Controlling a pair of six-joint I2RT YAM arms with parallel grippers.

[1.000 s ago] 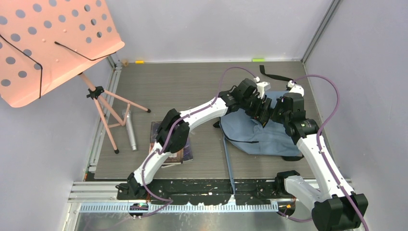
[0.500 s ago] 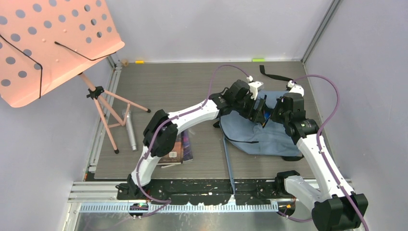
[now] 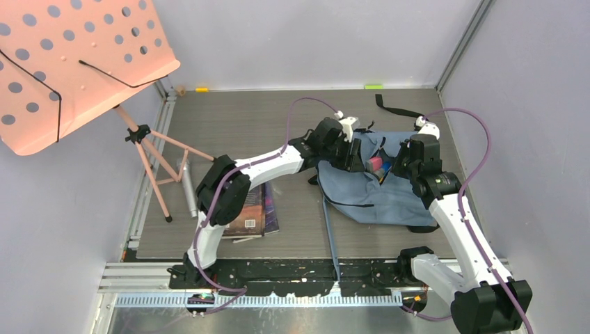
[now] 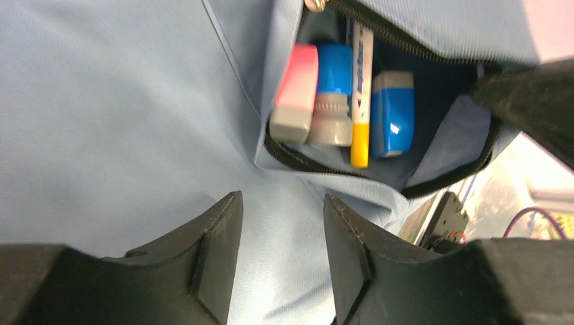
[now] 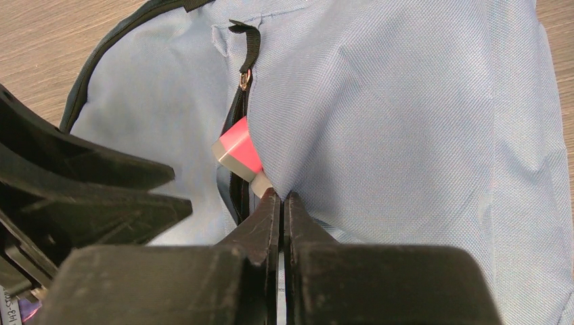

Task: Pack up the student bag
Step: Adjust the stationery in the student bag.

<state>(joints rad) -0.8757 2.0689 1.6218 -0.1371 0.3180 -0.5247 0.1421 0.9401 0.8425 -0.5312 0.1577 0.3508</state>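
Grey wood-grain table (image 3: 243,125), boxed in by pale walls (image 3: 299,42), with a pink music stand (image 3: 69,62) on the left. The student bag (image 3: 369,195) lies far right. The right gripper (image 5: 281,196) is pinching its pocket edge, and the left gripper (image 4: 281,203) hangs over it, jaws apart and empty.

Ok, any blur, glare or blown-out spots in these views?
Left wrist: pocket contents slightly soft but readable, fingers dark and underlit, right edge beyond the bag blown out white. Right wrist: bag weave crisp, the right gripper pinching it is a near-black mass. Top external: even light, sharp, no glare.
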